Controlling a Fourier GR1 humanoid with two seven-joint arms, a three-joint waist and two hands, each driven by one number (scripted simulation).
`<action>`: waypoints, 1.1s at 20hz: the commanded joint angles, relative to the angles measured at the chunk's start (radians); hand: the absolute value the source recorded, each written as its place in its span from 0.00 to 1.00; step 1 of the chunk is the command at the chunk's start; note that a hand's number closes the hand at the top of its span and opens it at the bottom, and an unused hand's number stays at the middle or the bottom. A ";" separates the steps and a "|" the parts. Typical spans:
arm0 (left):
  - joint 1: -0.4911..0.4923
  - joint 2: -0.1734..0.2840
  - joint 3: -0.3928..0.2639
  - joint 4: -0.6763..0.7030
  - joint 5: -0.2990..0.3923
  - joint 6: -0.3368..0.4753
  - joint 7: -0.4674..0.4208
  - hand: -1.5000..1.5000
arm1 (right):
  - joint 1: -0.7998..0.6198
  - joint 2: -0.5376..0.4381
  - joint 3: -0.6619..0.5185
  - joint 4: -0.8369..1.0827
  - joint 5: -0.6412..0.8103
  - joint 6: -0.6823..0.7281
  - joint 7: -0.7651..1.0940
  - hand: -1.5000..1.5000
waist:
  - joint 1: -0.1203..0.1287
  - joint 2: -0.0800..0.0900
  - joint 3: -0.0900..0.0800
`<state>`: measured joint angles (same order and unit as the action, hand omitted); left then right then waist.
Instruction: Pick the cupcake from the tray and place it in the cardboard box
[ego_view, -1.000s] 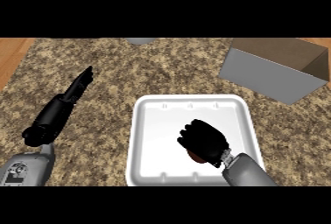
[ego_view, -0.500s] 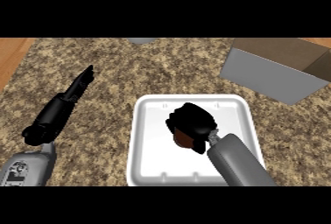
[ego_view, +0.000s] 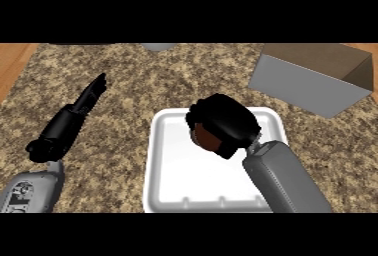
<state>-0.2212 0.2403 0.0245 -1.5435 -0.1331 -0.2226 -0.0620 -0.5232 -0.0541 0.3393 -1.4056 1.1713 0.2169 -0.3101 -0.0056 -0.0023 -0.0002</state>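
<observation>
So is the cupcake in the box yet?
Not yet. The right hand is curled round the cupcake, a brown bit peeking out under the fingers, above the white tray. Whether it is fully lifted clear cannot be told from this view. Still left: carry it up and right to the open box and let go inside. The left hand rests open at the left.

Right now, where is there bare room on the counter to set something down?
Bare counter lies between the left robot hand and the tray, and between tray and cardboard box. The tray's upper part is crowded by the right robot hand curled round the cupcake.
</observation>
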 joint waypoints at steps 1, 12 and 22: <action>0.020 0.013 0.010 0.001 -0.009 -0.008 -0.022 0.50 | 0.019 0.000 -0.047 -0.218 -0.044 0.106 0.074 1.00 | -0.005 -0.003 0.000; 0.043 0.021 0.022 -0.040 0.016 -0.036 -0.013 0.50 | -0.165 0.002 -0.447 -0.160 -0.171 0.039 0.376 1.00 | 0.013 0.002 0.000; -0.010 0.001 0.022 -0.018 0.011 -0.036 0.001 0.50 | -0.394 -0.242 -0.606 0.336 -0.157 -0.093 0.246 1.00 | 0.030 0.009 0.000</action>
<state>-0.2243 0.2374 0.0328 -1.5322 -0.1419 -0.2468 -0.0820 -0.8555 -0.2133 -0.2462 -1.2362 0.9752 0.1779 -0.0151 0.0147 0.0053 -0.0001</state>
